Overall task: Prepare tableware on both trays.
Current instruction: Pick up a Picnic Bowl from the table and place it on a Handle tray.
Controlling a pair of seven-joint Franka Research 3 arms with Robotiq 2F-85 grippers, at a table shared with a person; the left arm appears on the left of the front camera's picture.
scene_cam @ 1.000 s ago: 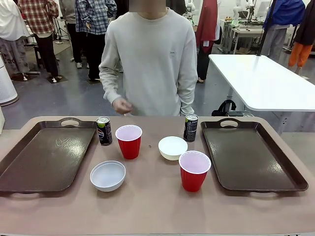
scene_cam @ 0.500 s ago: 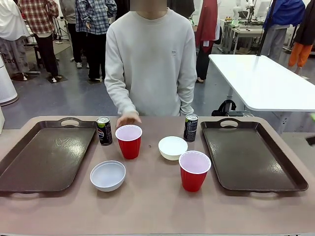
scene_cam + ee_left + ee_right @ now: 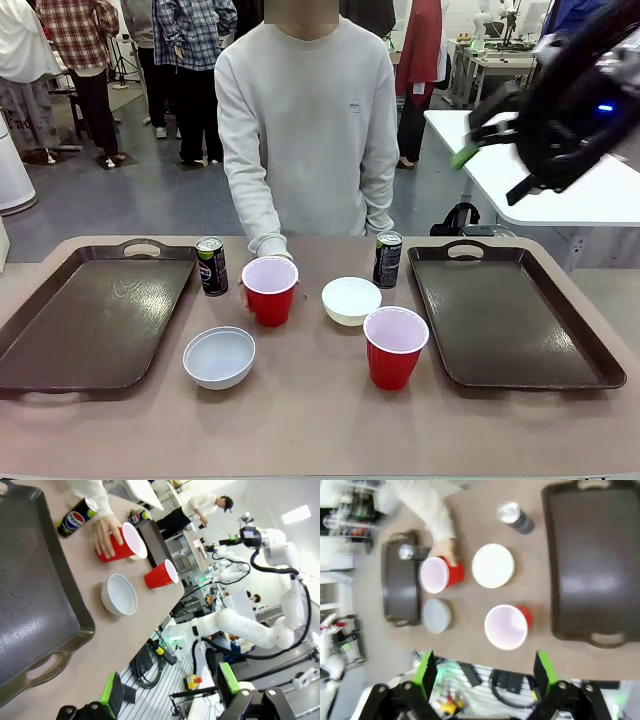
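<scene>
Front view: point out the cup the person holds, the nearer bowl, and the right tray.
held cup [image 3: 270, 308]: front view, red side wall.
nearer bowl [image 3: 219, 355]: front view, inside bottom.
right tray [image 3: 510, 320]: front view, bare floor.

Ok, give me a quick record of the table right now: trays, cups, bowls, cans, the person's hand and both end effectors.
trays: left tray and right tray, nothing on either
red cups: far cup gripped by the person's hand; near cup free
bowls: near bowl and far bowl, on the table between the trays
cans: left can and right can, upright
left end effector: open, empty
right end effector: open, empty, high above the table
</scene>
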